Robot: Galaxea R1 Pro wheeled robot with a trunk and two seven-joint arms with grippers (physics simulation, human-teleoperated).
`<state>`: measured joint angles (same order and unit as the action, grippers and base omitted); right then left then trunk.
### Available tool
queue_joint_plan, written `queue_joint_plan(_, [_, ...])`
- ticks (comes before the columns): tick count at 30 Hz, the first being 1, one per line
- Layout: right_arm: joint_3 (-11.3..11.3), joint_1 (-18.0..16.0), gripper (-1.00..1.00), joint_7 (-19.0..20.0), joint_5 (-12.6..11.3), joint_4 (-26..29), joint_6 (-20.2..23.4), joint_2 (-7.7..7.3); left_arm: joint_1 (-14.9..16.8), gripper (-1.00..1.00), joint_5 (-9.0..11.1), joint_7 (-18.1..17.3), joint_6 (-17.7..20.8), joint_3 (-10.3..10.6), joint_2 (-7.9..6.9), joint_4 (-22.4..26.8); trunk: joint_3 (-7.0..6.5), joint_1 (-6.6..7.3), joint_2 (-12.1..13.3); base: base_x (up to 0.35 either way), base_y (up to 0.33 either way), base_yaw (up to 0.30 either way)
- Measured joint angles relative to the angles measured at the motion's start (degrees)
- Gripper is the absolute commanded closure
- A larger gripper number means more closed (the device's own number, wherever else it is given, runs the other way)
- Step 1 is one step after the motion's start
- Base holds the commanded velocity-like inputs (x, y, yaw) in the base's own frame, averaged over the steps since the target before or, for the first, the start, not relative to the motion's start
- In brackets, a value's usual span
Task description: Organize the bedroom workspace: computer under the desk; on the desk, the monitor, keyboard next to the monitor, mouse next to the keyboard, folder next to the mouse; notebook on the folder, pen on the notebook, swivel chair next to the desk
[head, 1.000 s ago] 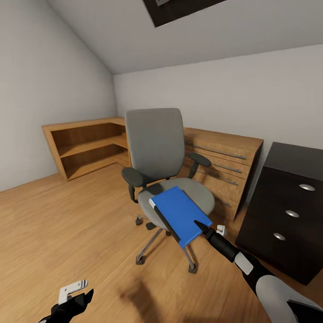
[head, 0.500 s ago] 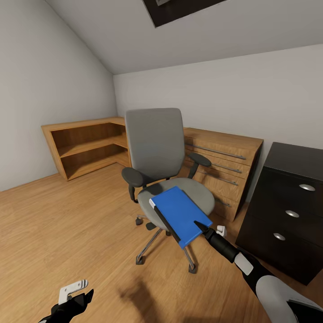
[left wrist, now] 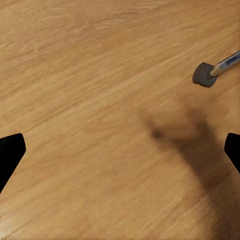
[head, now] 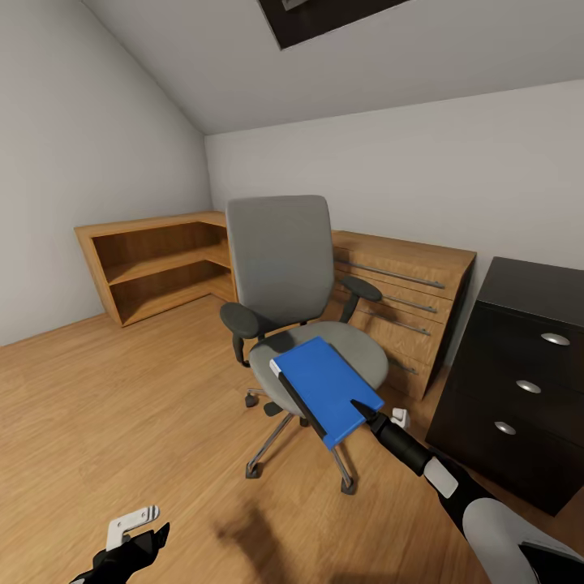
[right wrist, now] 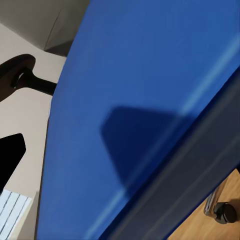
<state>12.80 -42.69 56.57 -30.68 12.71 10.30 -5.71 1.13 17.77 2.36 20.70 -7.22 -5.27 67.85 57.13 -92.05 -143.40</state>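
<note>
Clearly the step in hand is taking the folder (head: 326, 388) off the swivel chair (head: 285, 280). The right gripper (head: 367, 412) has its tip at the folder's near corner, and the folder appears tilted, its front edge out past the seat; whether the gripper is clenched on it I cannot tell. The left gripper (head: 139, 527) hangs low over the wooden floor (head: 122, 405), released and carrying nothing. To do this well, I would confirm a firm pinch on the edge, lift slowly so the flat folder does not swing or slip, then turn toward the desk (head: 527, 381).
</note>
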Motion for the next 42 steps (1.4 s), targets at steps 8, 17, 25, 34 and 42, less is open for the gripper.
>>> queue_joint_plan(8, [-0.01,0.0,-1.0,-0.03,0.0,-0.1,0.0,0.01,0.0,-1.0,-0.02,-0.02,0.0,-0.04,0.0,0.0,0.0,0.0,0.0,0.0,0.0,0.0])
queue_joint_plan(17, [0.22,-0.01,1.0,-0.03,-0.04,-0.4,-0.01,0.01,0.0,-1.0,-0.01,-0.05,0.0,-0.02,0.0,0.0,0.0,0.0,0.0,0.0,0.0,0.0])
queue_joint_plan(25, [0.13,0.0,1.0,-0.1,-0.02,-0.46,-0.02,0.01,-0.01,-1.0,-0.01,-0.03,0.0,-0.01,0.0,0.0,0.0,0.0,0.0,0.0,0.0,0.0])
queue_joint_plan(34, [0.13,0.0,1.0,-0.1,-0.02,-0.46,-0.02,0.01,-0.02,-1.0,0.0,-0.11,-0.05,0.01,0.0,0.0,0.0,0.0,0.0,0.0,0.0,0.0])
queue_joint_plan(42, [0.03,0.0,1.0,-0.12,-0.03,-0.46,0.0,-0.01,0.0,-1.0,0.0,-0.12,-0.01,-0.02,0.0,0.0,-1.1,0.13,0.06,0.0,0.0,0.0])
